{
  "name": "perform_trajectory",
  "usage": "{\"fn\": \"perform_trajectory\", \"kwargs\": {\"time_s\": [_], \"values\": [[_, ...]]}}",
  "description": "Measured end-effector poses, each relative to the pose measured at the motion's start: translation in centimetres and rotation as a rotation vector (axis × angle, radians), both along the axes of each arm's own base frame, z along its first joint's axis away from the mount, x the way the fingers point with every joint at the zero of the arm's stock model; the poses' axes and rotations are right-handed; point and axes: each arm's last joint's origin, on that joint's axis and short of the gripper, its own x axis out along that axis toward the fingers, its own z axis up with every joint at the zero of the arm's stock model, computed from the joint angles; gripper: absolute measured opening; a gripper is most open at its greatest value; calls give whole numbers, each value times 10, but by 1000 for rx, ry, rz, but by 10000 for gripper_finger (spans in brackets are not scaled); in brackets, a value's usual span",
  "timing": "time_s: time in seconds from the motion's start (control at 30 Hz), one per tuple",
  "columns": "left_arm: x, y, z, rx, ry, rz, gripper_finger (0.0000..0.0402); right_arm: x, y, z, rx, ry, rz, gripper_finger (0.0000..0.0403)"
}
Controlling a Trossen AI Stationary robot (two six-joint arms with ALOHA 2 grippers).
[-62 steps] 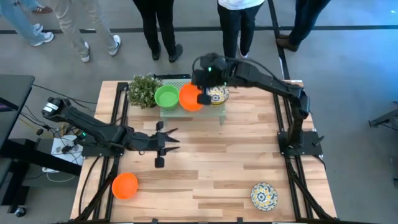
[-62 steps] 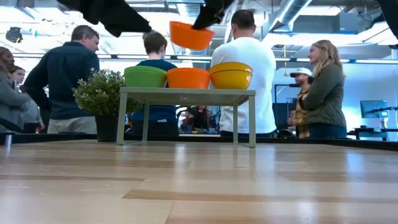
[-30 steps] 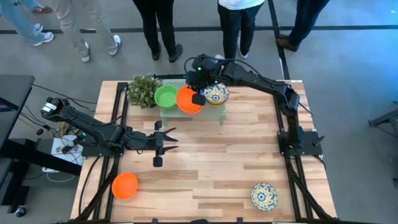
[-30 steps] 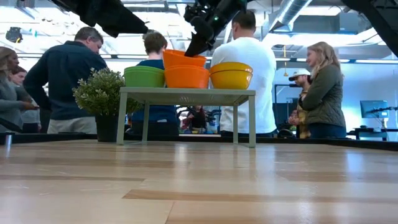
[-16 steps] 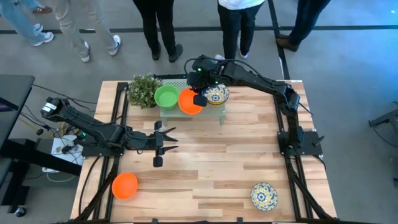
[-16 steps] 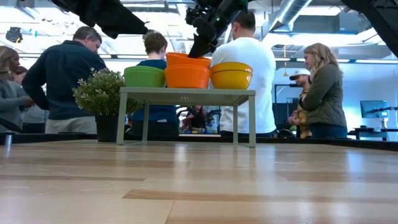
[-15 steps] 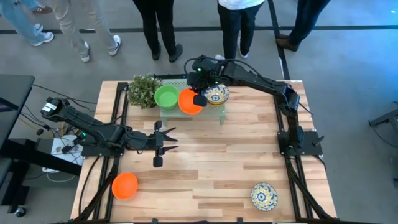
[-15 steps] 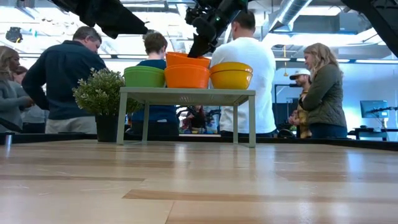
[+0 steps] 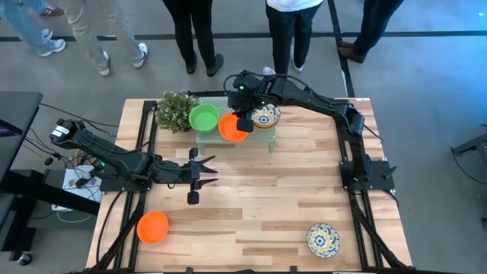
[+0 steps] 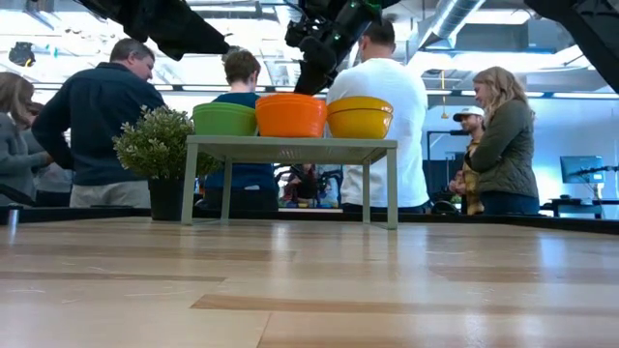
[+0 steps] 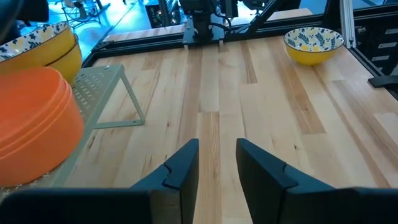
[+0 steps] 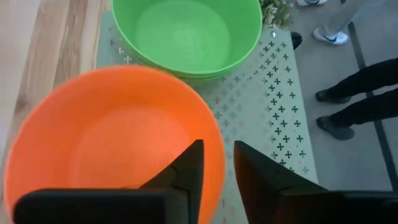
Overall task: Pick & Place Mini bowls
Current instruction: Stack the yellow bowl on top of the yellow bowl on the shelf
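On the pale green stand (image 9: 260,135) at the far edge sit a green mini bowl (image 9: 203,118), an orange one (image 9: 230,128) and a patterned one (image 9: 266,116). The orange bowl (image 12: 118,143) lies level, nested in a second orange bowl (image 11: 34,134). My right gripper (image 12: 217,146) is open above its rim on the far side, one finger over the inside and one outside, with a gap at each. My left gripper (image 9: 211,169) waits open at mid-left above the table, nothing between its fingers (image 11: 186,155).
A bushy plant (image 9: 174,110) stands left of the stand. An orange bowl (image 9: 153,227) sits near the table's near-left corner and a patterned bowl (image 9: 323,239) near the near-right corner. Several people stand beyond the far edge.
My right gripper has sunk over the stand. The orange bowl, which my right gripper held in the air above the orange bowl beneath, has settled level into it.
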Motion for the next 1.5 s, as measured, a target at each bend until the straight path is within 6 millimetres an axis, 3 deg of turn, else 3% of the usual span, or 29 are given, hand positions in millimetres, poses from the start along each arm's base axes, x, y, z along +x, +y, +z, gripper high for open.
{"fn": "perform_trajectory", "kwargs": {"time_s": [0.17, 0.3, 0.57, 0.67, 0.83, 1.07, 1.33, 1.5], "values": [[0, 0, 0, 0, 1, 0, 108, 0, 1, 2, -4, -8, 3, 112], [0, 0, 0, 2, 4, 0, 108, 3, 10, 15, -15, -38, 24, 124], [0, 0, -1, 2, 5, 0, 108, -6, 58, 54, -23, 25, 159, 127], [0, 0, -1, 2, 5, 0, 108, -13, 76, 71, -15, 24, 140, 126], [0, 0, -1, 2, 5, 0, 108, -37, 105, 80, -50, 142, 79, 126], [0, 0, -1, 2, 5, 0, 108, -56, 141, 75, 70, 306, -35, 126], [0, 0, -1, 2, 5, 0, 108, -62, 192, 67, 154, 348, 66, 118], [0, 0, -1, 2, 5, 0, 108, -96, 212, 53, 185, 428, -24, 106]]}}
